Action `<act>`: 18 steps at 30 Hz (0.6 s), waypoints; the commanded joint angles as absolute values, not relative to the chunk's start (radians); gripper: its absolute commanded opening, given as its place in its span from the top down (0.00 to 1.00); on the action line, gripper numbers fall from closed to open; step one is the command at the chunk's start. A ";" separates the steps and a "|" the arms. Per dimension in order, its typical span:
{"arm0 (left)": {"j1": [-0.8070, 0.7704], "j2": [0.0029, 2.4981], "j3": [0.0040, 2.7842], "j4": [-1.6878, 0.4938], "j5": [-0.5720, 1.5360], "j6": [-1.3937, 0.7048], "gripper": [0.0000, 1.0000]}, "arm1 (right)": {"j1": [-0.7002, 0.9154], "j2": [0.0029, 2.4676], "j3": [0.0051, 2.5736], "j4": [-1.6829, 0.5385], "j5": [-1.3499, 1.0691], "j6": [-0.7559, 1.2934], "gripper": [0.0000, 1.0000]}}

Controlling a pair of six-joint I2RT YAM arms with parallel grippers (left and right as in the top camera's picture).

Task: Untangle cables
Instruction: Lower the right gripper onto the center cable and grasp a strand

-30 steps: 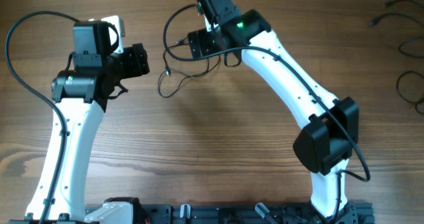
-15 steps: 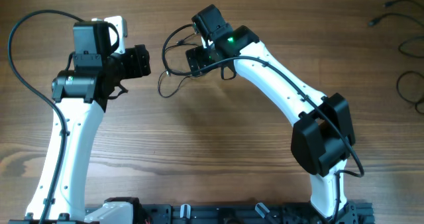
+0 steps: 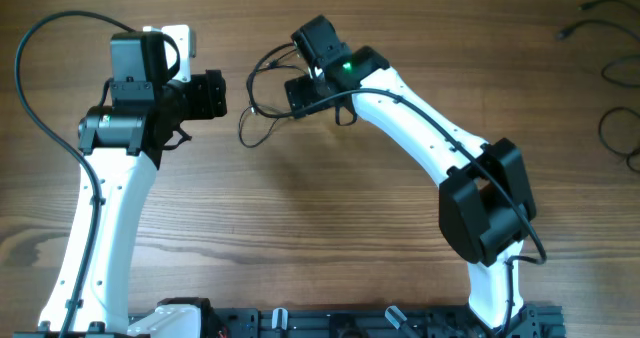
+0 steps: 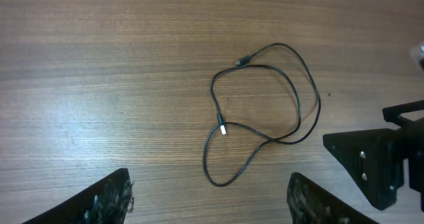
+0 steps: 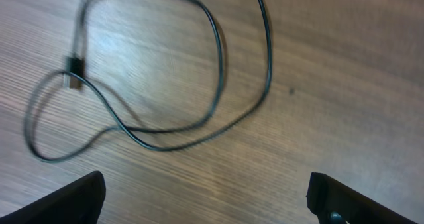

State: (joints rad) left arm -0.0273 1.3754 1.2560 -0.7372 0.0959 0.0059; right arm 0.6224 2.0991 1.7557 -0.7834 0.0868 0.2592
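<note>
A thin black cable [image 3: 241, 133] lies in loose overlapping loops on the wooden table between my two grippers. In the left wrist view the cable [image 4: 215, 111] lies ahead of the fingers, with a pale connector tip [image 4: 223, 127] inside the loops. My left gripper [image 3: 220, 93] [image 4: 212, 207] is open and empty, just left of the cable. My right gripper [image 3: 292, 90] [image 5: 212, 207] is open and empty above the cable's right side. The right wrist view shows the blurred cable loops [image 5: 220, 58] and a connector [image 5: 74, 71].
More dark cables [image 3: 620, 73] lie at the table's far right edge, and a small connector end [image 3: 575, 26] lies at the top right. The right gripper's black body [image 4: 377, 164] shows at the right of the left wrist view.
My right gripper has moved a little left and down, closer over the cable. The left arm and the cable have stayed still.
</note>
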 commanded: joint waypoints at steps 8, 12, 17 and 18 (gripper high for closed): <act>0.003 1.383 1.261 -0.733 0.131 0.243 0.23 | 0.619 2.155 1.667 -0.668 0.135 0.515 0.00; 0.042 1.404 1.261 -0.732 0.200 0.259 0.24 | 0.620 2.172 1.667 -0.612 0.134 0.565 0.00; 0.070 1.435 1.261 -0.731 0.278 0.258 0.23 | 0.625 2.200 1.667 -0.588 0.168 0.632 0.00; 0.070 1.438 1.261 -0.732 0.284 0.257 0.23 | 0.625 2.205 1.667 -0.588 0.179 0.639 0.00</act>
State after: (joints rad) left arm 0.0589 1.4120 1.2560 -0.7334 0.2012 0.2317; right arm 0.6205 2.1548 1.6699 -0.5900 0.1204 0.5602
